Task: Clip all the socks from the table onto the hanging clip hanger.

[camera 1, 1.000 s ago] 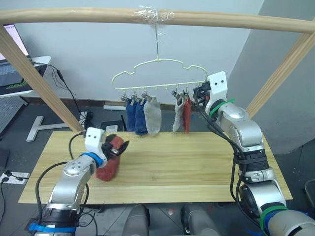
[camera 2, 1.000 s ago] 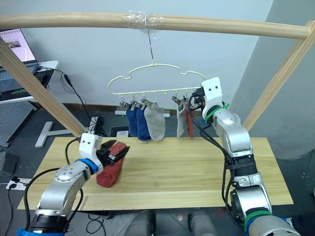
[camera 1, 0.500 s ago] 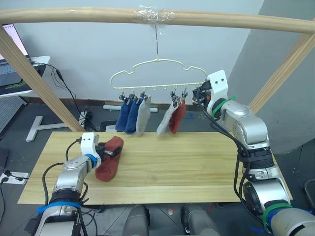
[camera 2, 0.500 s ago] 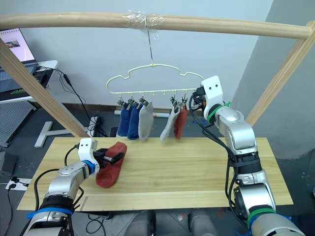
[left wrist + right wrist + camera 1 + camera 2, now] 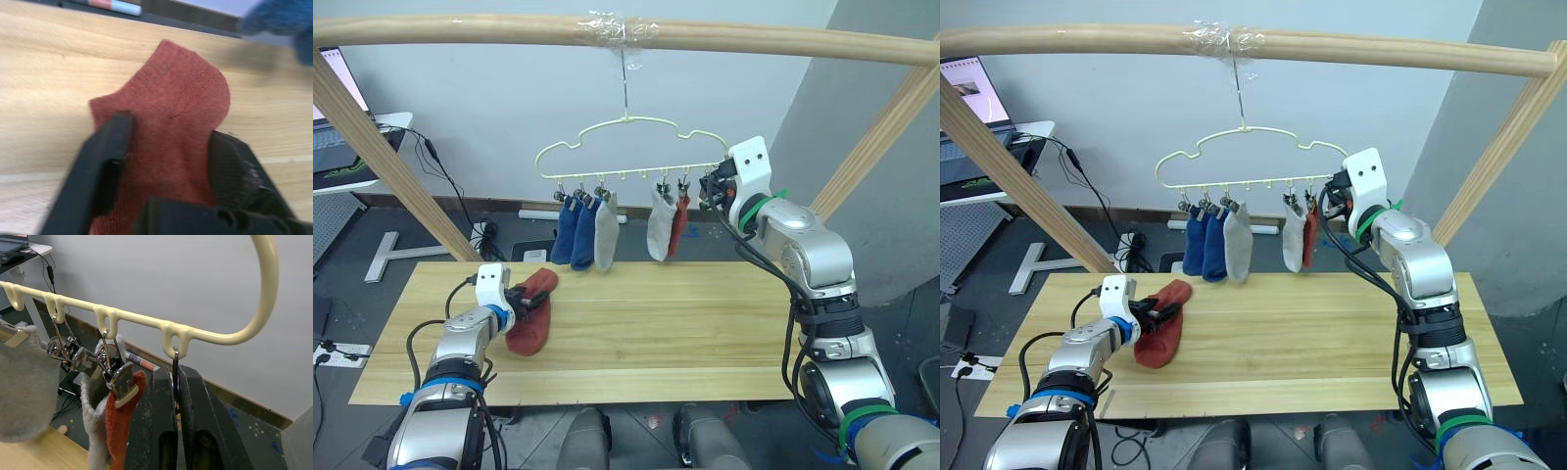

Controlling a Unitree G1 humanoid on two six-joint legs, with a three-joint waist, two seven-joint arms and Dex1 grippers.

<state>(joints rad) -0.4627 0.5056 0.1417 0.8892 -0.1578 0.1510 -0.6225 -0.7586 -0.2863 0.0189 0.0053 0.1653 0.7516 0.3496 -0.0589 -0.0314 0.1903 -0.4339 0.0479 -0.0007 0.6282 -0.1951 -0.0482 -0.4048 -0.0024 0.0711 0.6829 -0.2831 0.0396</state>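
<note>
The left arm extends low over the long light yellowish wood plank table [image 5: 705, 323]. The left gripper [image 5: 164, 161] has its two black fingers spread either side of a rust-red ankle sock [image 5: 530, 311] lying flat on the table's left part.

The right arm is raised and bent. The right gripper [image 5: 177, 396] has its fingers pressed narrowly together on the last small silver metal clip [image 5: 175, 374] at the right end of the thin pale-yellow cloud-shaped wire hanger [image 5: 626, 122].

Five socks hang from the clips: two royal blue socks [image 5: 573, 231], one light grey sock [image 5: 605, 235], a second light grey sock [image 5: 660, 233] and one rust-red hanging sock [image 5: 679, 225].
</note>
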